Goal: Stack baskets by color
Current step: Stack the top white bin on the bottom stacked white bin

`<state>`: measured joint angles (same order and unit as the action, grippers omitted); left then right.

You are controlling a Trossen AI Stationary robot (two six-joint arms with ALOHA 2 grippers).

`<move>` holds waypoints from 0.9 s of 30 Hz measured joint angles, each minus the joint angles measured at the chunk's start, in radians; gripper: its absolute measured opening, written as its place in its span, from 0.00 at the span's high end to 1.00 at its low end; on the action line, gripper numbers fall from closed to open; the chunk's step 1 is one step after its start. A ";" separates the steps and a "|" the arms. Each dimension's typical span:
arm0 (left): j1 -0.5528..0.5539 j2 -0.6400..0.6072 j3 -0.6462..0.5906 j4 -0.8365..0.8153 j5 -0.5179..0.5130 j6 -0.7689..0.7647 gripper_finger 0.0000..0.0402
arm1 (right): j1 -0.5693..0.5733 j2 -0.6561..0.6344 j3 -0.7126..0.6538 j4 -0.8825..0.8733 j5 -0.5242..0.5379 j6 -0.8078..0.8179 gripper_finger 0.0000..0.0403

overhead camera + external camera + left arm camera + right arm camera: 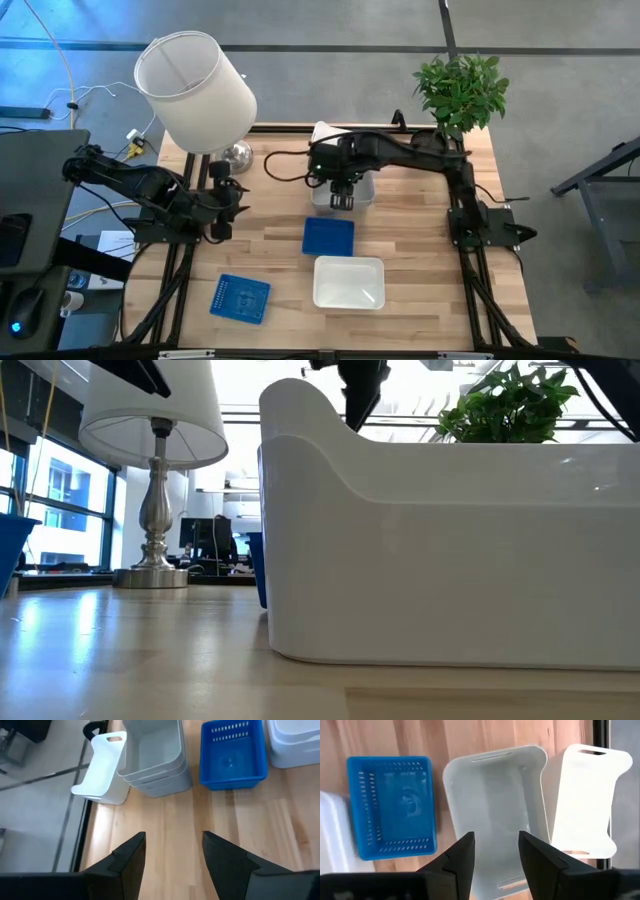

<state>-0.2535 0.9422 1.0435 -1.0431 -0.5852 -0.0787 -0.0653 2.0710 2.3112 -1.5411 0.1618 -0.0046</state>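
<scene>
White basket [450, 550] sits right by the low cam. R gripper [495, 852] hangs open over the grey stack [495, 810], mid-table. L gripper [172, 852] open, waiting. Baskets look light, stiff, slippery; pinch a rim.

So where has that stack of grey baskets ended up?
From above, the grey basket stack sits at the table's far middle, directly under the right end effector, with a blue basket just in front and a white one behind.

A wooden counter [400, 215] is carrying blue baskets [328, 236], white baskets [349, 281], grey baskets [495, 815] and a lamp [236, 154].
</scene>
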 joint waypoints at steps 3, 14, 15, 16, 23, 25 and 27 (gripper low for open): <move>0.032 0.000 0.000 0.011 -0.003 0.039 0.55 | 0.012 -0.025 0.000 -0.009 -0.002 0.008 0.66; 0.274 0.002 0.000 0.238 0.181 0.268 0.55 | 0.093 -0.150 -0.003 -0.024 0.197 0.035 0.66; 0.297 0.006 0.000 0.262 0.197 0.286 0.55 | 0.098 -0.157 -0.003 -0.029 0.209 0.042 0.66; 0.318 0.012 0.000 0.282 0.214 0.304 0.55 | 0.101 -0.164 -0.002 -0.030 0.213 0.051 0.66; 0.444 0.062 0.000 0.426 0.284 0.428 0.55 | 0.088 -0.175 -0.003 -0.030 0.207 0.030 0.66; 0.473 0.082 0.000 0.475 0.286 0.444 0.55 | 0.075 -0.175 -0.003 -0.030 0.206 0.021 0.66; 0.498 0.102 0.000 0.498 0.287 0.445 0.55 | 0.063 -0.175 -0.003 -0.030 0.206 0.005 0.66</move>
<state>0.2445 1.0441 1.0431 -0.5449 -0.2986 0.3665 -0.0028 1.8957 2.3085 -1.5707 0.3679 0.0002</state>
